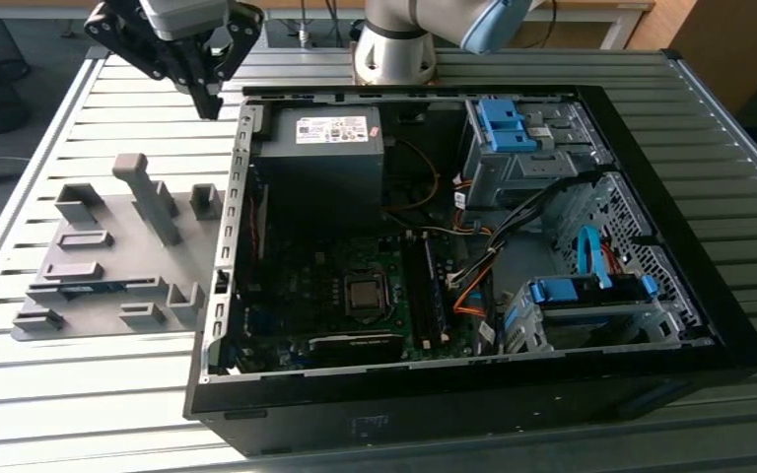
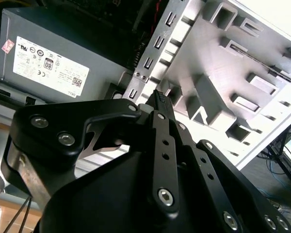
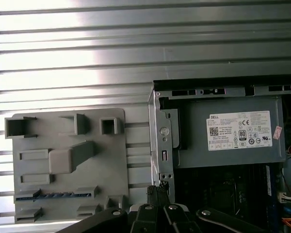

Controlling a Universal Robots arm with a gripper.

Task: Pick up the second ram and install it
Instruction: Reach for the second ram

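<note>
the arm is cut off at the frame edge in the exterior view, and the gripper's own black linkages cover a good part of the second wrist view. the open black tower computer case [image 1: 484, 379] is dark inside, so i can't make out what sits in its memory slots.

the black two-finger gripper [image 1: 208, 104] [image 3: 157, 190] [image 2: 160, 97] hangs near the case corner that holds the grey boxy power supply [image 1: 319, 158], close to the case's perforated metal wall. its fingers are pressed together with nothing between them.

outside that wall, a strip of the ribbed metal table [image 1: 76, 414] shows bare between the case and the grey plastic parts fixture [image 1: 129, 212]. the fixture lies just beside the case, not touching it.

the second ram [image 3: 53, 195] [image 1: 90, 287], a thin flat blue board, sits edge-up in a long slot of the fixture. that slot is at the end farther from the power-supply corner, well apart from the gripper. only its narrow top edge shows, and i can't pick out the chips.
</note>
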